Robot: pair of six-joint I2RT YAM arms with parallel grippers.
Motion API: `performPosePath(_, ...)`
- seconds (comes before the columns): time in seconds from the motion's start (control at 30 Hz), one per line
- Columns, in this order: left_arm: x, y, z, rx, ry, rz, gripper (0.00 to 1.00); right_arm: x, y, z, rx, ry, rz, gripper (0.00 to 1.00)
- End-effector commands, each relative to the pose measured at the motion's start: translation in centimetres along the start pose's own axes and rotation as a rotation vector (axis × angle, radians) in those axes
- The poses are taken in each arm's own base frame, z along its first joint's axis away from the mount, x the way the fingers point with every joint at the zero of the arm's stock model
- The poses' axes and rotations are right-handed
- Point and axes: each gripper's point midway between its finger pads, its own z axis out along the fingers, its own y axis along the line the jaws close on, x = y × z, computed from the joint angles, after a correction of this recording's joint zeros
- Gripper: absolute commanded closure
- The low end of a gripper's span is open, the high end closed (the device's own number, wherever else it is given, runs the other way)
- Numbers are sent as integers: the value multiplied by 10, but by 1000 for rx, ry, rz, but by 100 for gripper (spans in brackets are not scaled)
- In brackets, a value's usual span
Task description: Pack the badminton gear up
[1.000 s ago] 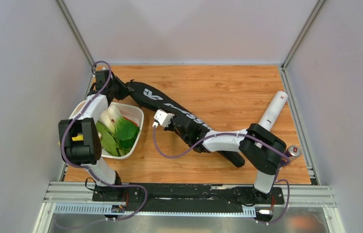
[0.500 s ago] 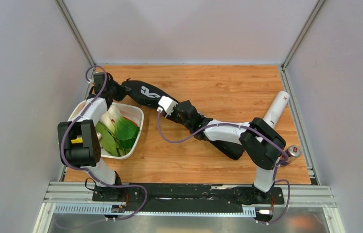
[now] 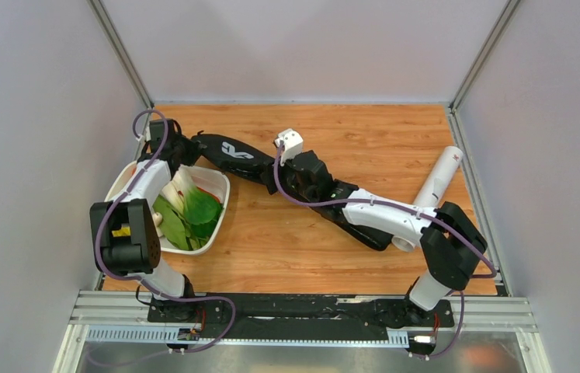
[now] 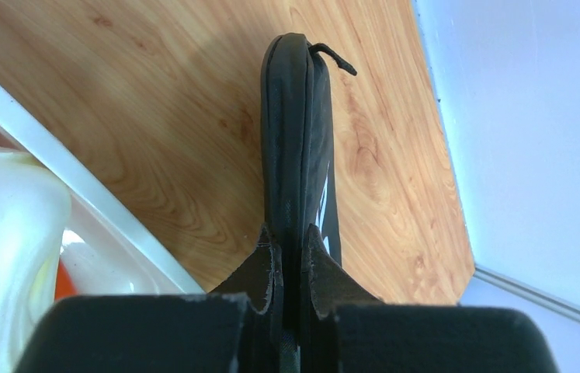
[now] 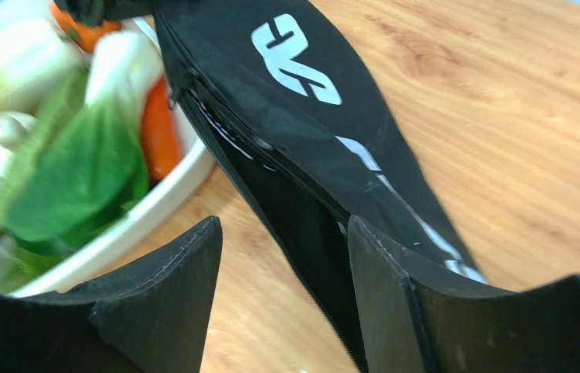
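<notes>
- Here we are over the table (image 3: 395,140). The black racket bag (image 3: 232,153) lies on a diagonal from the far-left corner toward the near middle. Its far end sits just beside the white tray (image 3: 226,194) of toy vegetables (image 3: 193,210).
- The left gripper (image 4: 290,260) is clamped tight on that far end, jaws pinching across the bag's thin edge. That's a good anchor.
- The right gripper (image 5: 283,225) hangs over the bag's middle with its fingers spread wide and nothing in them. The bag's side seam (image 5: 224,128) runs right beneath the gap.
- The white tube (image 3: 442,175) lies on the right side of the table, its near end almost touching the bag's near end, and not packed yet.
- Rackets and shuttlecocks? We can't see any, and we can't tell whether they are inside the bag.
- Our read is that we're working along the seam, one arm anchoring while the other looks for a hold.
- To do it well, we'd hold the left pinch firm so the fabric is taut. We'd bring the right fingers down square across the seam, not onto the flat logo panel, where they would only slide.
- We'd take just the edge, close gently, and pull along the bag's length, away from the anchor. A sideways tug could twist it out of the left jaws.
- And mind that tray: it sits so near that a careless swing could knock it.
</notes>
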Motion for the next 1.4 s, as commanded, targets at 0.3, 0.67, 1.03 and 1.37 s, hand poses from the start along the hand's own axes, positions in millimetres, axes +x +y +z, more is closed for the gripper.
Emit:
performPosePath(0.3,0,7,-11,-68,16,-38,100,-28,81,39,-170,-72,609,51)
performPosePath(0.67,1,19,-19,-216,78,-31,100,-24,90,79,-208,-127,600,46)
performPosePath(1.03,1,22,-19,-185,107,-10,100,-28,92,100,-252,-203,537,42)
performPosePath(1.37,16,21,-25,-142,168,-16,100,-21,82,123,-205,-198,512,44)
